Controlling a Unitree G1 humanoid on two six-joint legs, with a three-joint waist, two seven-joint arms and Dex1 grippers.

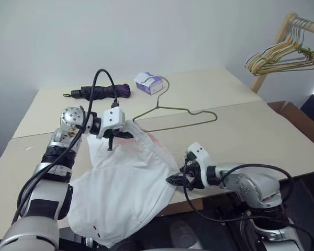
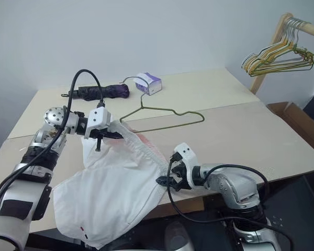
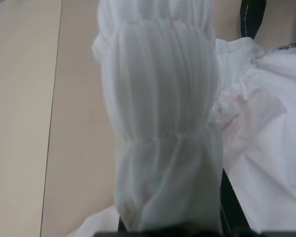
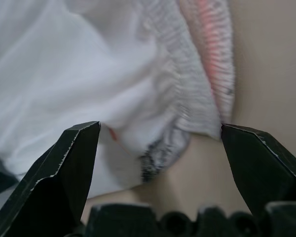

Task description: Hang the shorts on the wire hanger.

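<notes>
1. Table (image 1: 240, 130): pale wood top, lies under everything below.
2. Shorts (image 1: 120, 193): white, draped over the table's near edge, one waistband corner lifted. Small red mark near the low hem.
3. Wire hanger (image 1: 172, 117): olive green, held up off the table at the left gripper, hook toward the tissue box (image 1: 149, 82). I read it as having one end in the shorts' waistband.
4. Left gripper (image 1: 114, 137): I have it clamped on the gathered waistband, holding that corner up. Left wrist view shows the elastic bunched between its fingers.
5. Right gripper (image 1: 174, 180): jaws wide apart, nothing in them, right at the other waistband end near the table edge. Right wrist view puts the gathered waistband between the fingertips (image 4: 74, 148).
6. Folded dark umbrella (image 1: 102, 92): far side, beside the tissue box.
</notes>
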